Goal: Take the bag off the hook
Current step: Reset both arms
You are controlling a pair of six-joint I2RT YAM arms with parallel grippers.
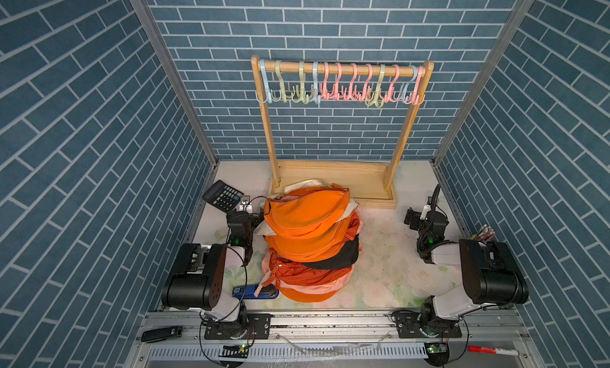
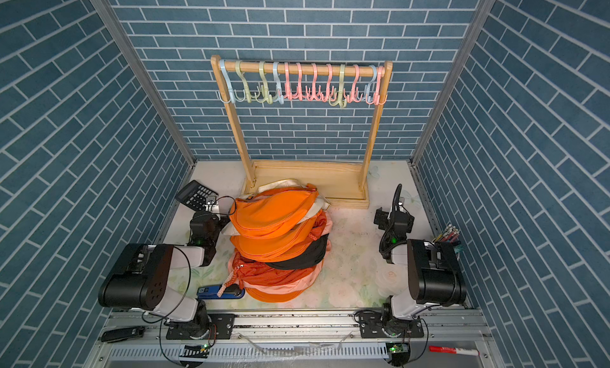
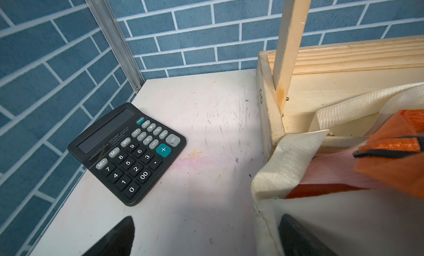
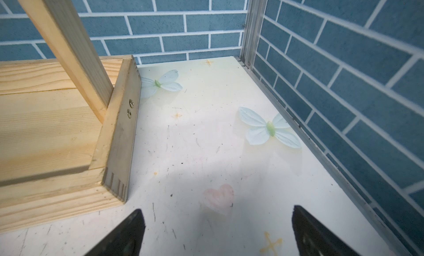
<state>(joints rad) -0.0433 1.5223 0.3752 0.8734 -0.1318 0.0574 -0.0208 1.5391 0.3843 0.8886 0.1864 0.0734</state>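
Left wrist view first: the left fingers [image 3: 114, 238] stand spread as wide as they go and grip nothing. One hangs over the bare surface [image 3: 206, 128]. The other sits right at the cloth of a cream bag [image 3: 289, 160], and I can't tell whether it touches. A black calculator [image 3: 128, 151] lies on the surface, off the end of the wooden rack [image 1: 346, 178] on this arm's side.

In both top views a tall pile of bags [image 1: 310, 251] is heaped on the surface just in front of the rack's base, its back edge reaching over the base's front lip. An orange bag [image 1: 307, 208] tops the pile, and the left arm's tip is just beside it. Pastel hooks [image 1: 340, 86] hang in a row along the rack's top rail, high above the pile.

In the right wrist view the right fingers [image 4: 124, 236] are parted just as wide and hold nothing. They hover over the surface near the other end of the rack's base, well apart from the pile.
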